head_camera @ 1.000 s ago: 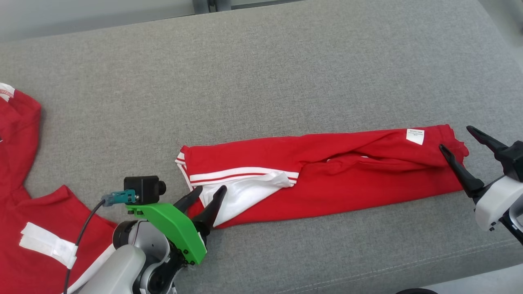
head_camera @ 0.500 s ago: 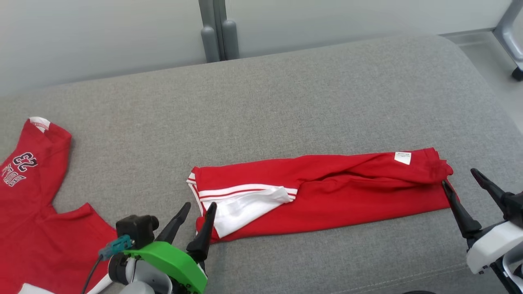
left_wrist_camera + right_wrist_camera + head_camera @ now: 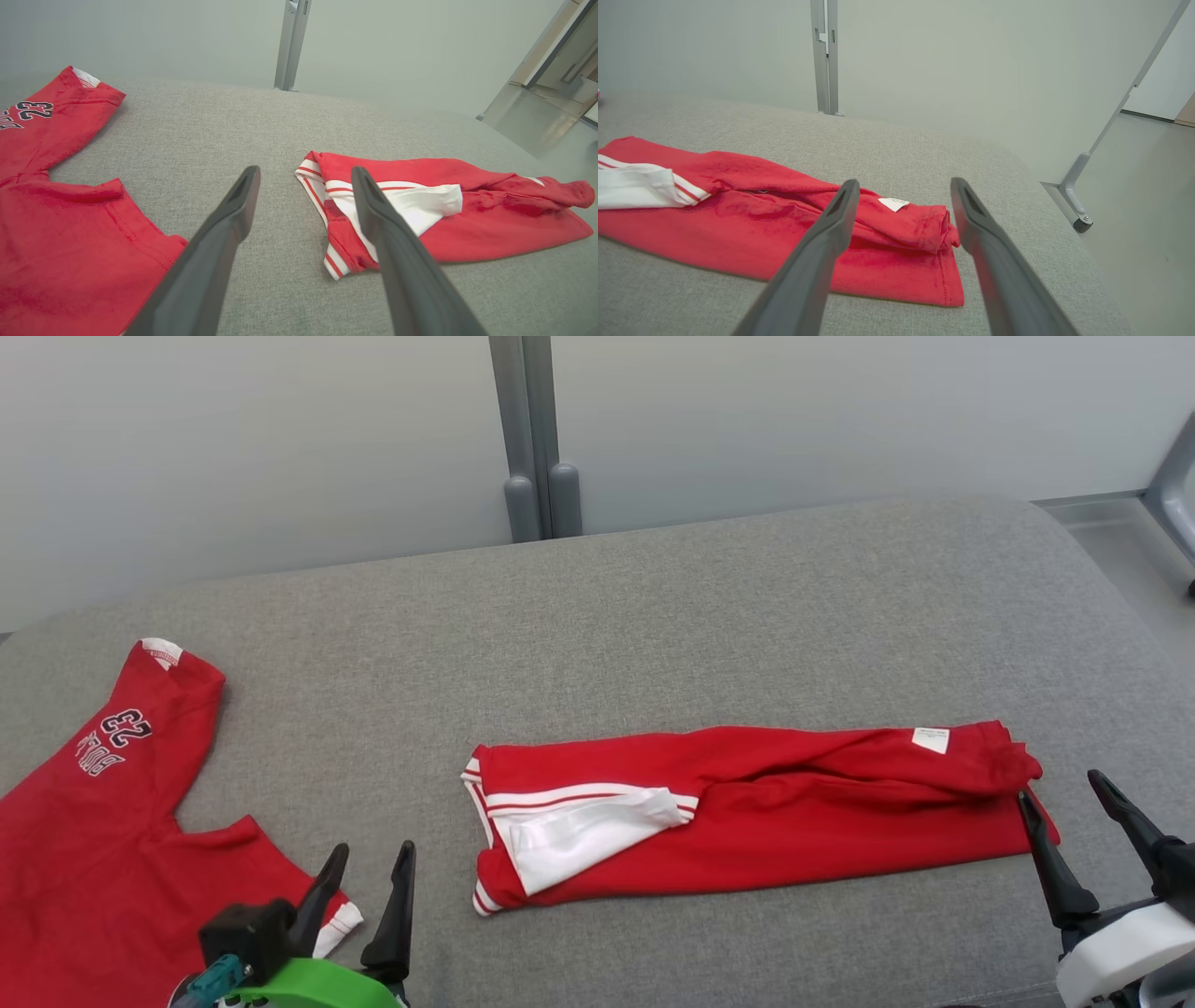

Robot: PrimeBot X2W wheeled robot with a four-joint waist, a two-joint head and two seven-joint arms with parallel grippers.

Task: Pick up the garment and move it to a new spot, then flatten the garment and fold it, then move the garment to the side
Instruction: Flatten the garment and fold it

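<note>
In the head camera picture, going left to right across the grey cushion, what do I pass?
jersey → left pincer → folded garment → right pincer

garment point(image 3: 747, 821): red knit cloth, matt and soft, creased along its folds; the white lining turned out at one end has a faint sheen, and the trim is white ribbed cloth.
tag point(image 3: 931, 739): small, white, matt.
cushion point(image 3: 653, 616): grey woven upholstery, coarse and matt.
second shirt point(image 3: 84, 840): the same matt red cloth, with flat printed dark numerals.
my left gripper point(image 3: 373, 847): smooth dark matt plastic fingers; behind them a green bracket point(image 3: 317, 987) of glossy plastic.
my right gripper point(image 3: 1058, 786): the same dark matt fingers on a smooth white shell point(image 3: 1111, 952).
post point(image 3: 532, 439): grey and smooth, probably painted metal; I see it only from afar.
</note>
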